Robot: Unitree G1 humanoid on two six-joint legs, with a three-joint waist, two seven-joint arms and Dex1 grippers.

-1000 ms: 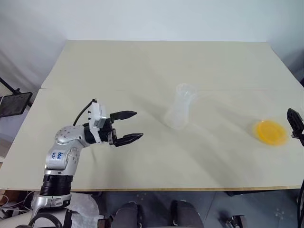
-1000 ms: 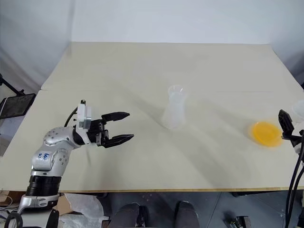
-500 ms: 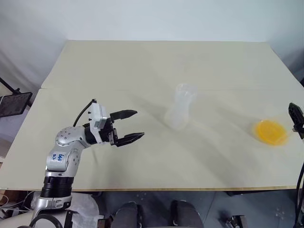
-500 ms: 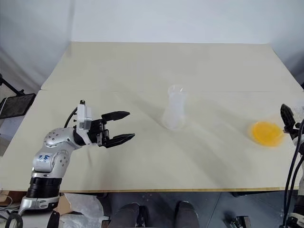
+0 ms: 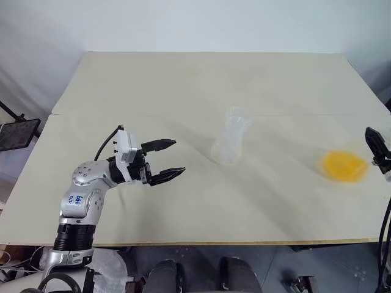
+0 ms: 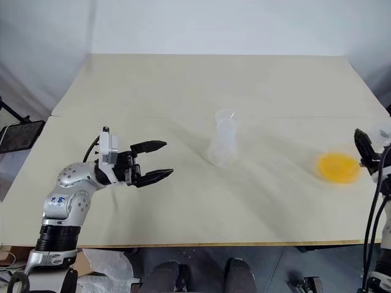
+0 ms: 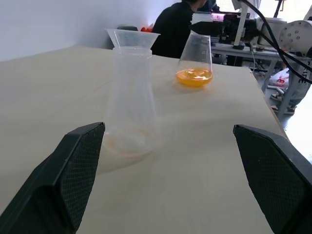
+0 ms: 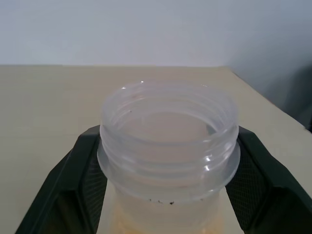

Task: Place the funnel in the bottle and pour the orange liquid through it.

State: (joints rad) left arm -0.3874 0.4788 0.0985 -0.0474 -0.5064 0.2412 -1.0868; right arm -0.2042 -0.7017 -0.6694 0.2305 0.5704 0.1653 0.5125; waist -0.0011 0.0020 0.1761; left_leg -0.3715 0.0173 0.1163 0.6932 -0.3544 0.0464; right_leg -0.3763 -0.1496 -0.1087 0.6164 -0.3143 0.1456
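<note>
The clear bottle (image 5: pixel 231 145) stands mid-table with the small clear funnel (image 7: pixel 132 38) seated in its neck. My left gripper (image 5: pixel 178 157) hovers open to the bottle's left, pointing at it, with nothing between its fingers. Near the table's right edge the orange liquid (image 5: pixel 344 166) lies in the base of a second clear flask (image 7: pixel 195 58). My right gripper (image 8: pixel 168 165) is shut on that flask's threaded neck (image 8: pixel 168 126), one black finger on either side. From the head, that gripper (image 6: pixel 363 148) shows at the right border.
The beige table (image 5: pixel 183 85) is bare around both vessels. A black stand (image 5: pixel 18 134) sits off its left edge. Beyond the table's right side, the left wrist view shows a person in dark clothes (image 7: pixel 175 29) and a bench with equipment (image 7: pixel 243 29).
The right gripper's finger has shifted slightly at the right edge, and the orange patch has nudged left and looks smeared. The left gripper and the bottle have kept still.
</note>
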